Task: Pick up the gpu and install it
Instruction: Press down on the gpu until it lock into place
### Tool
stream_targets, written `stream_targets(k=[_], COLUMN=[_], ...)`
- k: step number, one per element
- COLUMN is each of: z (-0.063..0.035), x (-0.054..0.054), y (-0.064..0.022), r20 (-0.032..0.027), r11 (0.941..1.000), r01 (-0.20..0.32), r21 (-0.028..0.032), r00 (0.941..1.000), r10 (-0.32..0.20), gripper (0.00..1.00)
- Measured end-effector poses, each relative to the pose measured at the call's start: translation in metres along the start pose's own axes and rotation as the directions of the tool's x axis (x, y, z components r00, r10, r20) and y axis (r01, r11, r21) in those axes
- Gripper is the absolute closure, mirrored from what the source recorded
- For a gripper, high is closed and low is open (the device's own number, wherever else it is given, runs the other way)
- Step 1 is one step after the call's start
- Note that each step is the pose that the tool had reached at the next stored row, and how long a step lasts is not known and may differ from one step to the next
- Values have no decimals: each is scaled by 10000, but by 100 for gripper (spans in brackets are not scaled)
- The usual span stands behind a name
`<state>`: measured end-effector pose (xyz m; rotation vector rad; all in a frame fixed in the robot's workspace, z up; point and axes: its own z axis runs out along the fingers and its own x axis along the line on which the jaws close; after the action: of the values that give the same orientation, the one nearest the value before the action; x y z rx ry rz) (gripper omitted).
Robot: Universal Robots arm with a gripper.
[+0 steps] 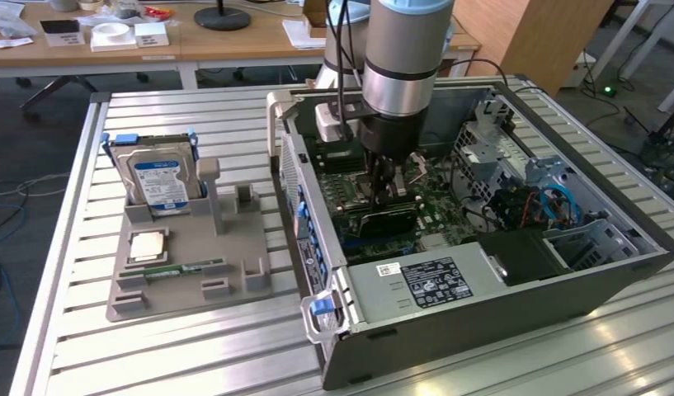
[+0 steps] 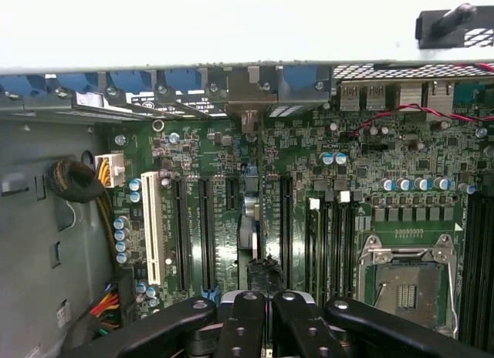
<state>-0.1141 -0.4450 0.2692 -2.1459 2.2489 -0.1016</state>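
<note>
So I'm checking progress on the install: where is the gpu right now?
In the exterior view the gpu stands on edge inside the open computer case, over the green motherboard, directly under the gripper, right of the parts holder.

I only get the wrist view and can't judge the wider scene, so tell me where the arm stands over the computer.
Observer: The arm reaches straight down into the open computer case, which lies on its side on the table.
Operator: Report what is under the jaws.
Observer: A dark graphics card sits just below them, down at the motherboard.
Operator: List what lies outside the case.
Observer: On the exterior view's left, a grey tray carries an upright hard drive, a processor chip and a memory stick.
</note>
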Motion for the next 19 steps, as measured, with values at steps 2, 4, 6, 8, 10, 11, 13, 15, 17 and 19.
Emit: stream_targets(k=[2,4,6,8,10,11,13,15,17,19], z=[12,13,13,12,2,-8,-19,-18,-17,-6], x=[0,0,0,0,0,1,1,1,1,1], y=[1,1,1,1,0,-1,-1,-1,-1,1], r20=[-2,-4,-3,-3,-18,-24,-32,-31,-33,-34], r11=[10000,10000,10000,10000,10000,10000,10000,10000,10000,10000], r01=[0,0,-1,0,1,2,2,2,2,2], r21=[-1,-2,-2,-1,-1,-1,1,1,0,-1], r00=[10000,10000,10000,10000,10000,10000,10000,10000,10000,10000], r10=[0,0,1,0,-1,-2,-2,-2,-2,-2], gripper=[89,89,89,89,89,89,89,89,89,89])
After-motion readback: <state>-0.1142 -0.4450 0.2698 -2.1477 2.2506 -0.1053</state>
